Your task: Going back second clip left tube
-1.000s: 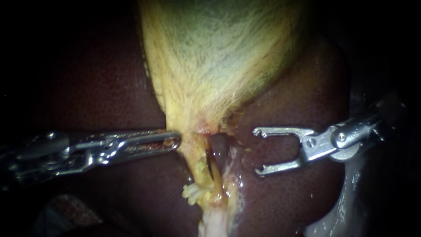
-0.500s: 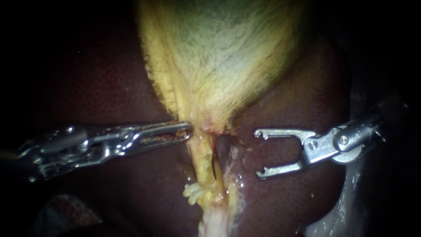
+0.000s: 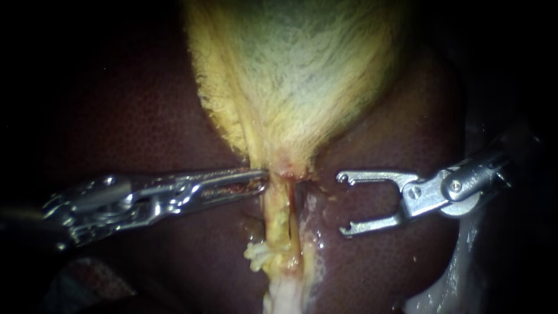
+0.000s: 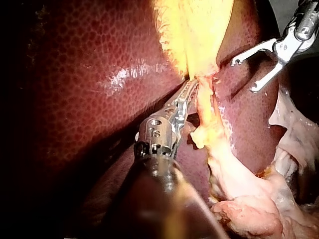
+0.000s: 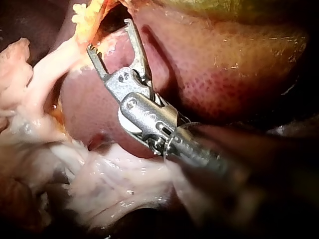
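Withdrawal from left tube (image 3: 278, 212): right instrument (image 3: 342, 203) jaws wide apart, empty
Back it out along its own shaft line, clear of the liver (image 3: 395, 116) beneath; tube runs from the narrow end of the gallbladder (image 3: 290, 70) down the liver's middle, near the open tips but apart; no clip visible on it. Left instrument (image 3: 263, 178) jaws together, holding nothing, tip touching the tube's top

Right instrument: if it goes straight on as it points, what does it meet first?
Probably the nearer tube under the gallbladder. The open jaws of the right instrument point at it across bare liver. Depth is unclear, so it may pass above.
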Motion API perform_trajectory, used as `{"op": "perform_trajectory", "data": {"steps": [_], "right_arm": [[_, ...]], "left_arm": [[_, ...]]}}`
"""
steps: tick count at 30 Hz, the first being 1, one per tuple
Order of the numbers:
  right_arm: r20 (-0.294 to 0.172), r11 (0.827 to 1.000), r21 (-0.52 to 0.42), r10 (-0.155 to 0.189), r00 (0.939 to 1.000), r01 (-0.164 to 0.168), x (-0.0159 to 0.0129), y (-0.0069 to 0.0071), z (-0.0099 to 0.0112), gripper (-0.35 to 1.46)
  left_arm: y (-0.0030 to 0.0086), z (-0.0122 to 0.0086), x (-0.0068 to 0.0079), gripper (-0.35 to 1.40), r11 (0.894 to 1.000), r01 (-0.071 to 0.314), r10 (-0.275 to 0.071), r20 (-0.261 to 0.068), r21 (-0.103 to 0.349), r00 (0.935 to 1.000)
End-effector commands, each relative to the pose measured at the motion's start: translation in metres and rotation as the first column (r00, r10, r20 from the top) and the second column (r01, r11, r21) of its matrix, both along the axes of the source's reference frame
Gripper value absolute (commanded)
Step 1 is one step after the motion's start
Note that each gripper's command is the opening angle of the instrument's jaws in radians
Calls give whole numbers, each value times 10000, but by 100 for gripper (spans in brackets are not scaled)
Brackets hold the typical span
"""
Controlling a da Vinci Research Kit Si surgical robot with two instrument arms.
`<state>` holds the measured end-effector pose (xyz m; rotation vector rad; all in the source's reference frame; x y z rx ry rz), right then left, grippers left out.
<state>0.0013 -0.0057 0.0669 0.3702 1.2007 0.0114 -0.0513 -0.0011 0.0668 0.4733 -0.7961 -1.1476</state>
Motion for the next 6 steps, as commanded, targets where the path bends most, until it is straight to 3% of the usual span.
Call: {"op": "perform_trajectory", "data": {"steps": [1, 6], "right_arm": [[1, 10000, 0, 3, 10000, -3, 0, 0, 0, 60], [0, 10000, 0, 2, 10000, -2, 0, -1, -1, 60]], "left_arm": [[0, 0, 0, -5, 10000, 2, -2, -3, 2, 10000], [1, 3, 0, -5, 10000, 32, -32, 1, 43, 10000]]}}
